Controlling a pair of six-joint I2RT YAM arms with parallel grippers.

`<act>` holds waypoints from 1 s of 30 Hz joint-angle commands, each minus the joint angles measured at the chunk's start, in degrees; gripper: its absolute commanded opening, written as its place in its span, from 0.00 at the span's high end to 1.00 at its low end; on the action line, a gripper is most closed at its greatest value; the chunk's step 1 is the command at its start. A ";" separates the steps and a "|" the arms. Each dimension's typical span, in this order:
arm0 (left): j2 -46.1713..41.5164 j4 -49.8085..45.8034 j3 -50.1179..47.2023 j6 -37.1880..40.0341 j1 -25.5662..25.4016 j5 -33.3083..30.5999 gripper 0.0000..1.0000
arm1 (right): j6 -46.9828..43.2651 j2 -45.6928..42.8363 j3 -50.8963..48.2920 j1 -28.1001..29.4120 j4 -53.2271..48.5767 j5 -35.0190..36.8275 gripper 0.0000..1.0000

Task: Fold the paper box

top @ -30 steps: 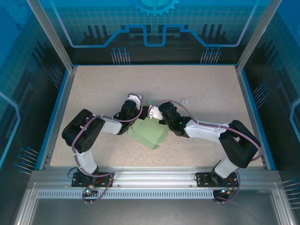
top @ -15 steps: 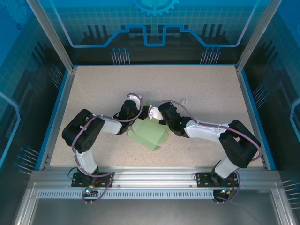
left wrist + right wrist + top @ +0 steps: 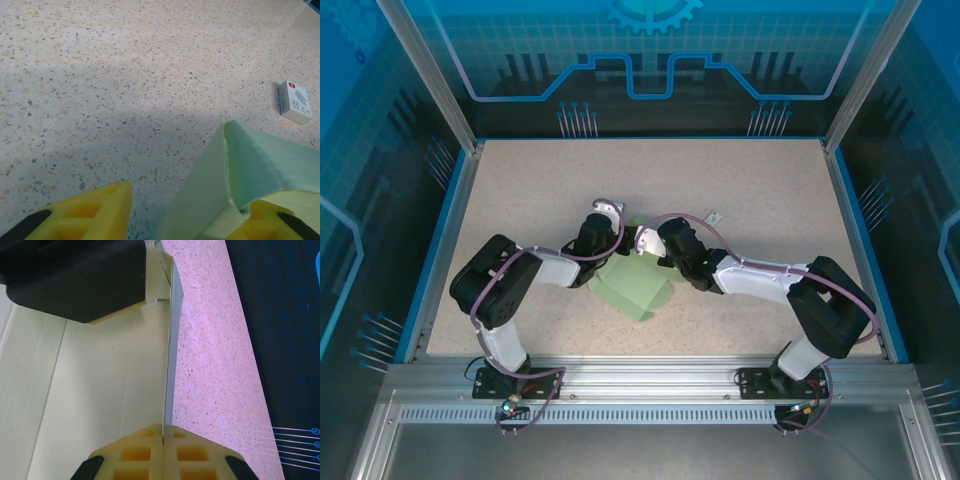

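Observation:
The paper box (image 3: 636, 287) is a pale green card sheet lying partly folded on the table between my two arms. In the right wrist view one wall of the paper box (image 3: 100, 390) stands upright, and my right gripper (image 3: 163, 429) is shut on its thin edge. My left gripper (image 3: 185, 200) is open. A raised flap of the paper box (image 3: 260, 165) leans against the inner side of its right finger (image 3: 272, 222), and the left finger (image 3: 85, 215) is apart from it. From above, the left gripper (image 3: 605, 235) and right gripper (image 3: 650, 242) meet at the sheet's far edge.
A tiny white box (image 3: 714, 217) lies on the speckled table (image 3: 770, 180) just beyond the right arm, and the white box also lies ahead of the left gripper. Blue rails (image 3: 440, 250) and metal posts frame the table.
The card sheet and both wrists have barely moved. The right gripper's hold on the card is unchanged.

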 commanded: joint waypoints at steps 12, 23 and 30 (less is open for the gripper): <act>-1.43 -8.97 4.91 -7.34 1.40 -17.24 0.77 | 1.52 0.03 -0.82 2.54 -5.65 -3.03 1.00; -3.21 3.38 -0.63 1.62 1.38 -4.19 0.57 | 3.74 0.24 1.29 0.87 -3.94 4.28 1.00; -5.84 5.27 -3.67 3.15 1.39 2.52 0.41 | 3.10 1.35 1.53 0.38 -2.22 9.14 1.00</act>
